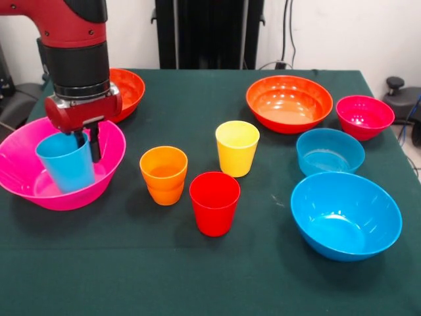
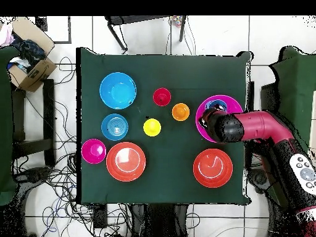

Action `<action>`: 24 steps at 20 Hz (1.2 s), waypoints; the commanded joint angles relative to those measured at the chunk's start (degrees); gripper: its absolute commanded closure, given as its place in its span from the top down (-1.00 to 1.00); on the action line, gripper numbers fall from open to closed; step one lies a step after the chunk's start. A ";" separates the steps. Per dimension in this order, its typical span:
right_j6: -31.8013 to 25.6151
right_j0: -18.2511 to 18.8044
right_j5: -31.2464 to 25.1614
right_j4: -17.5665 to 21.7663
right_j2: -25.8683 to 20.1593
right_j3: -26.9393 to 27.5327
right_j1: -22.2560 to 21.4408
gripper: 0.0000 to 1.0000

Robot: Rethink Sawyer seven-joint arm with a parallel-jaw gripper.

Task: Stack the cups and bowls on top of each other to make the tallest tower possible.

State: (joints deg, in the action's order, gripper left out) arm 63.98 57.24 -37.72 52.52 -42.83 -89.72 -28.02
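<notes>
While the pincer (image 1: 87, 141) hangs inside the large pink bowl (image 1: 26, 181), its black fingers (image 1: 95, 141) pinch the rim of the light blue cup (image 1: 66, 164), one inside the cup and one outside, and the cup stands upright in the bowl directly below the arm's red wrist. Taking the pink bowl as landmark in the front view, one orange-red bowl (image 1: 128, 89) sits just behind it, the orange cup (image 1: 164, 174) stands near its right side on the green counter (image 1: 197, 276), and the red cup (image 1: 214, 203) and yellow cup (image 1: 237, 147) stand further right. Well apart from it on the right are the second orange-red bowl (image 1: 289, 103), the small magenta bowl (image 1: 364, 116), the small blue bowl (image 1: 329, 151) and the large blue bowl (image 1: 346, 215).
</notes>
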 commanded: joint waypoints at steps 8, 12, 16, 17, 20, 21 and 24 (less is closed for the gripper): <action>-18.96 -4.73 -8.99 8.41 5.75 6.71 2.60 -1.00; -18.27 -5.35 -9.79 9.33 7.08 6.94 3.25 -1.00; -17.85 -6.08 -11.31 9.77 8.30 7.00 3.03 -1.00; -17.71 -6.29 -11.57 10.03 8.60 7.03 3.07 -1.00; -17.41 -6.66 -12.37 10.29 9.19 6.93 2.94 -1.00; -17.31 -6.75 -12.70 10.38 9.43 6.96 2.95 -1.00; -17.81 -6.72 -13.13 10.72 9.71 7.14 3.12 -1.00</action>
State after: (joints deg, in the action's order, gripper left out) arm 63.41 53.12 -44.27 58.64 -37.11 -86.21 -25.89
